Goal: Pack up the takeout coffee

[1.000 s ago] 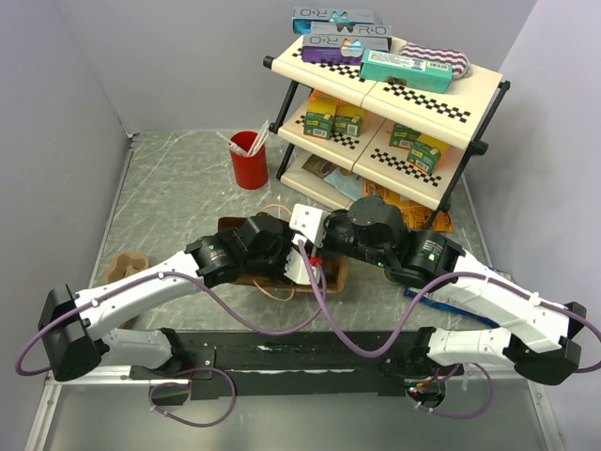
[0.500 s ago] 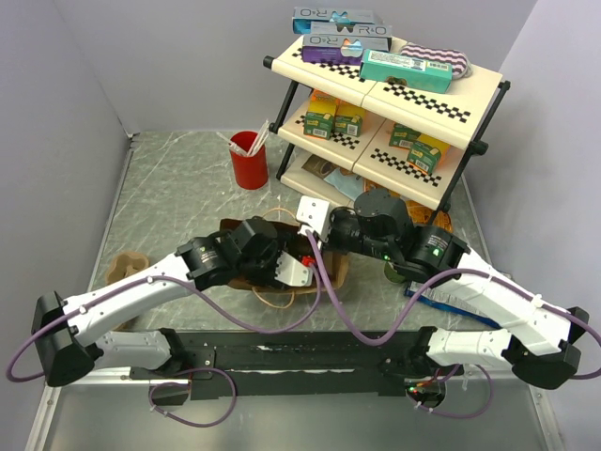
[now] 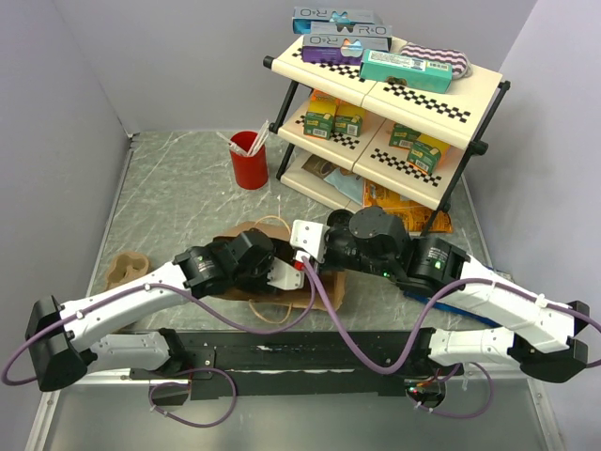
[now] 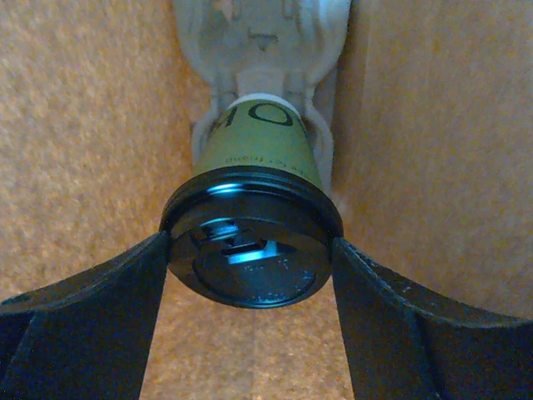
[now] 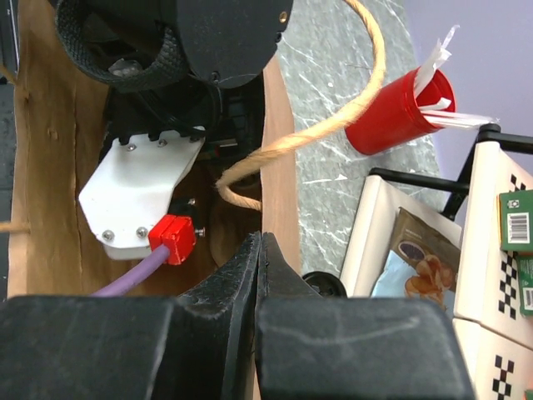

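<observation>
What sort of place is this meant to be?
Probably a mock café counter in a lab: a stocked shelf rack, a red cup of sticks, and a takeout coffee held inside a paper bag.

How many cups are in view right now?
2. A red cup stands left of the shelf; a lidded green cup sits inside the bag, held by the left gripper. Others may be hidden.

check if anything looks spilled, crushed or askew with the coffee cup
Nothing stands out. The takeout coffee is undented with its black lid seated evenly, gripped by the left gripper inside the paper bag; no liquid shows on the bag walls.
</observation>
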